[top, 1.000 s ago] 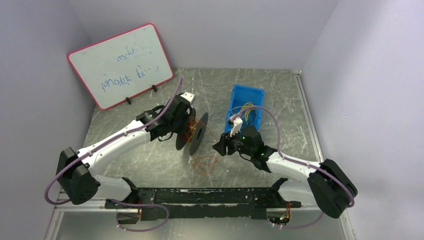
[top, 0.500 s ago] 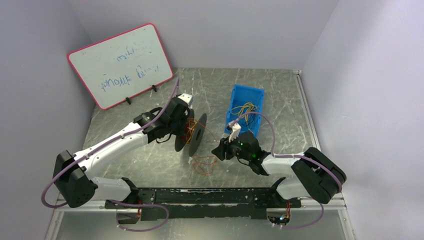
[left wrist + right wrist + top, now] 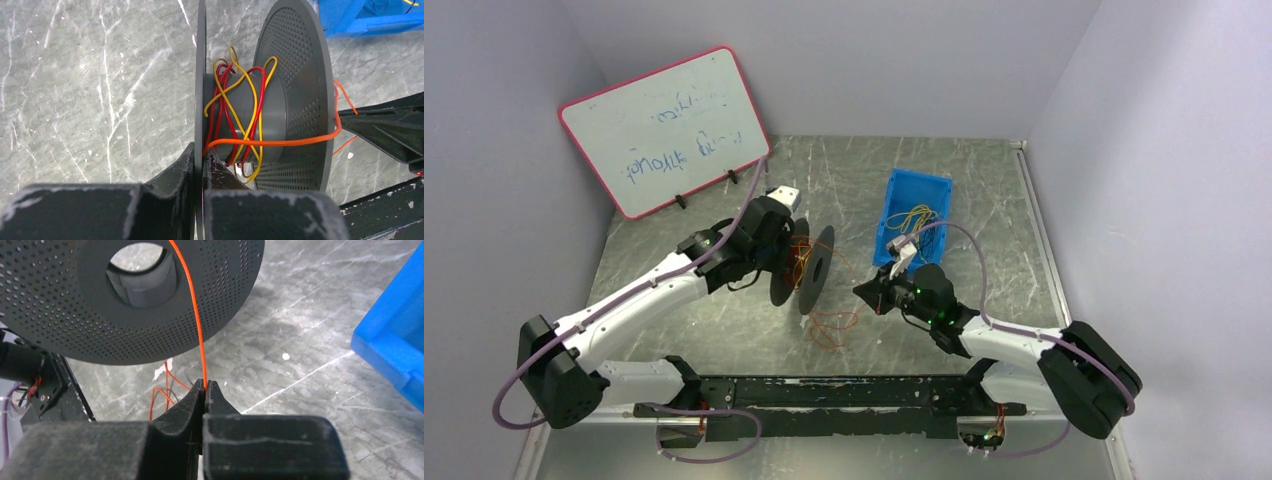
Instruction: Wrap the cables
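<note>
L end effector (image 3: 198, 162): closed on near disc of spool (image 3: 295, 75), discs vertical. Red/yellow cables (image 3: 235, 115) wound on hub just ahead. R end effector (image 3: 205, 390): pinching orange cable (image 3: 192, 315) that runs up to spool; loose loops beside it on surface (image 3: 844, 170).

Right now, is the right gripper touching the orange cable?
Touching. The right wrist view shows the right gripper shut on the orange cable, which runs up from there across the spool.
</note>
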